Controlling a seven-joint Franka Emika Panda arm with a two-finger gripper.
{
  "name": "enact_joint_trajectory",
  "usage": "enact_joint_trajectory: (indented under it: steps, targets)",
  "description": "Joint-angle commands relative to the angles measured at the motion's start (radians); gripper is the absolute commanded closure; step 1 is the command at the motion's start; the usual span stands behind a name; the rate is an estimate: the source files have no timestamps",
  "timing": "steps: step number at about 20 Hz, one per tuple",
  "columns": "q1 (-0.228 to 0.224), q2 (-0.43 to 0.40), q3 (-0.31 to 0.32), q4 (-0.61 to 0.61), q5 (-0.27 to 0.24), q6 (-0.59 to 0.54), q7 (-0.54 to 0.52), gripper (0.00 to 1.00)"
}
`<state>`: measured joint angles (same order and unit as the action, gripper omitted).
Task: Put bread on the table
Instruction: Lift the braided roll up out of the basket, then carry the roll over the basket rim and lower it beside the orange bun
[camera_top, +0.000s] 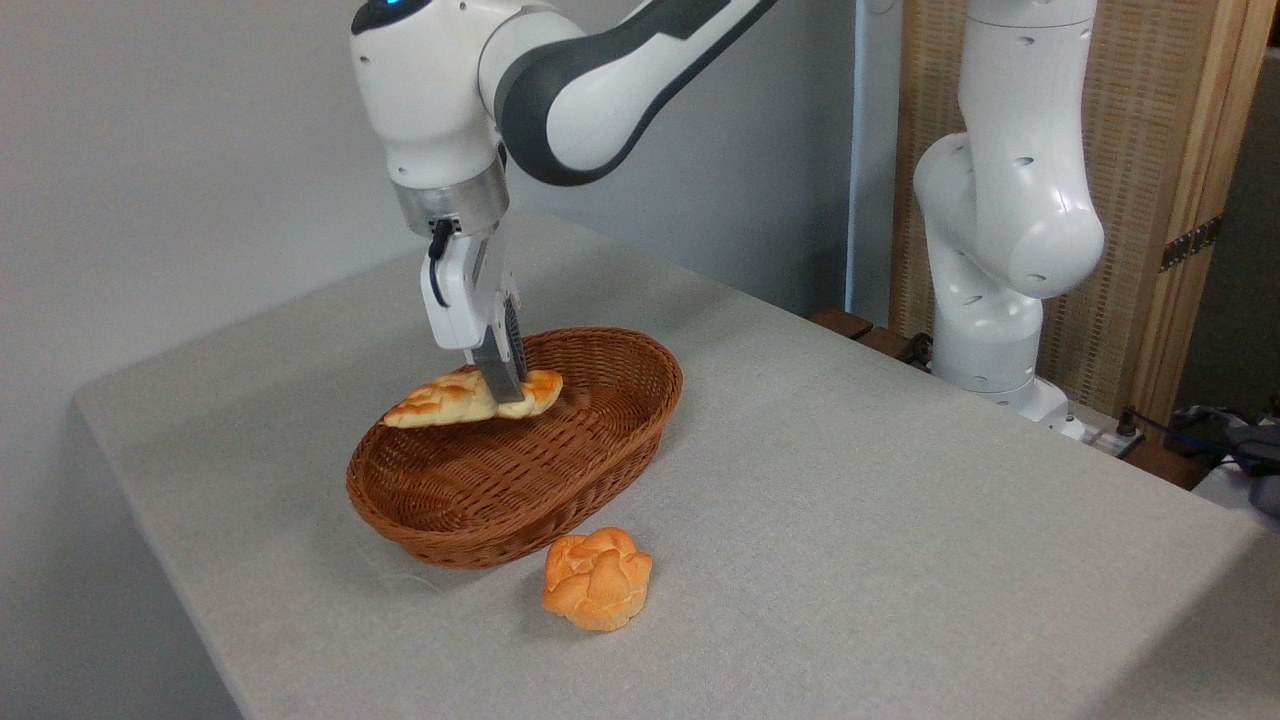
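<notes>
Fixed camera shows my gripper (503, 385) clamped on the braided loaf (450, 400), lifted above the wicker basket (520, 470). What's left, I reckon: carry it sideways and set it on the table (900, 520).

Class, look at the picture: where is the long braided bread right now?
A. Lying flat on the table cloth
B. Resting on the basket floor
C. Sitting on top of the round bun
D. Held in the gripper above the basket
D: the gripper is shut on the bread, which hangs clear above the floor of the wicker basket.

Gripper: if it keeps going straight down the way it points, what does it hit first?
Probably the basket floor: the gripper, shut on the bread, points down over its far rim. Depth is unclear.
</notes>
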<state>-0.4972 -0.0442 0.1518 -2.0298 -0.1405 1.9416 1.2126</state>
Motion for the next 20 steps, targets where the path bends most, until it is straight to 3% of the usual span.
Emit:
enact_joint_trajectory:
  steps: [1,4,9,20]
  targets:
    - [0.002,-0.034,0.011,0.026,-0.024,-0.059,-0.004,0.88]
    - [0.005,-0.048,0.017,0.043,-0.022,-0.093,-0.004,0.88]
    - [0.005,-0.095,0.121,0.045,-0.019,-0.107,-0.008,0.87]
    - [0.005,-0.115,0.370,0.043,0.008,-0.121,-0.013,0.85]
